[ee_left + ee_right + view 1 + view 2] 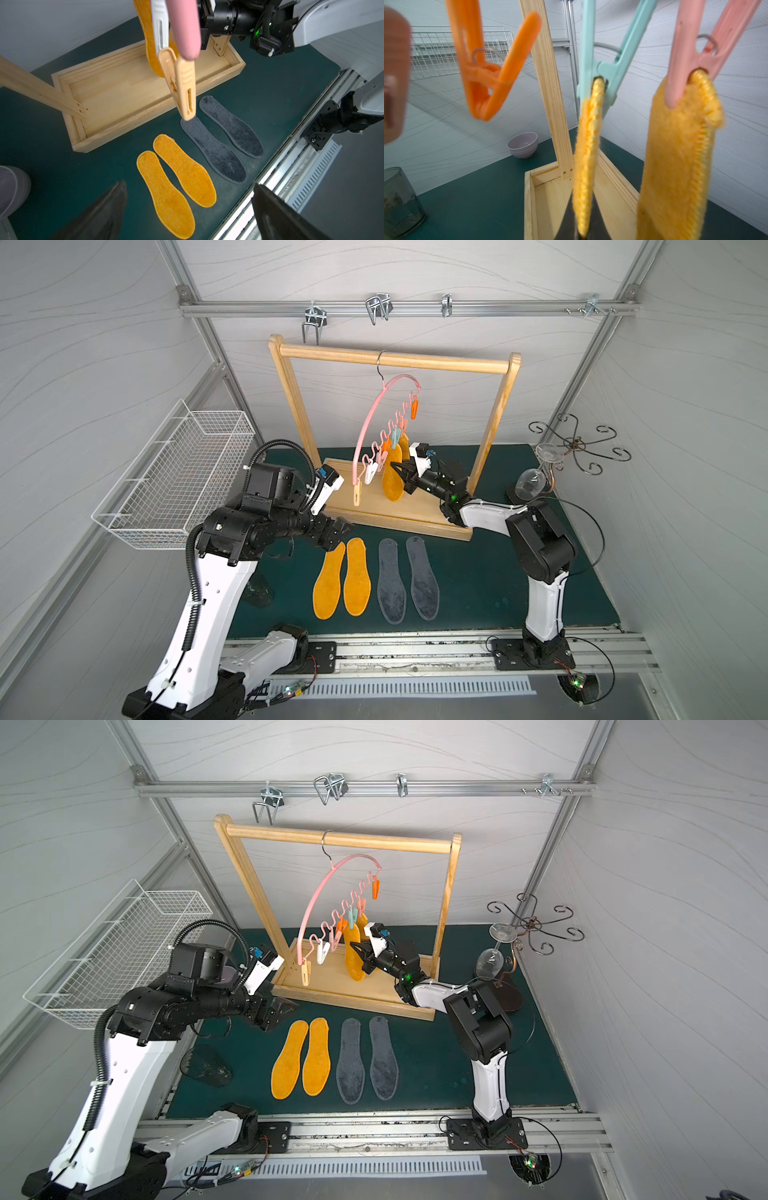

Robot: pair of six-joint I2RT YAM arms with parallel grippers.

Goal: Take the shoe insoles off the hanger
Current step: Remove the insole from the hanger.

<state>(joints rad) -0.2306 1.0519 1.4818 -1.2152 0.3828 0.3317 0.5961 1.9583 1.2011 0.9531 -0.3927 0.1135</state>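
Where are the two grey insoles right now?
In both top views the grey insoles lie side by side on the green mat, in front of the wooden rack's base, on the robot's right of the two orange insoles.

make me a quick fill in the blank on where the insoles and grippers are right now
1. On the green mat lie two orange-yellow fuzzy insoles and ____ dark grey fuzzy insoles.
2. The right gripper is shut on a hanging orange-yellow insole held by the ____ plastic clothespin.
3. The left gripper, holding nothing, is ____.
Missing words: two; teal; open.
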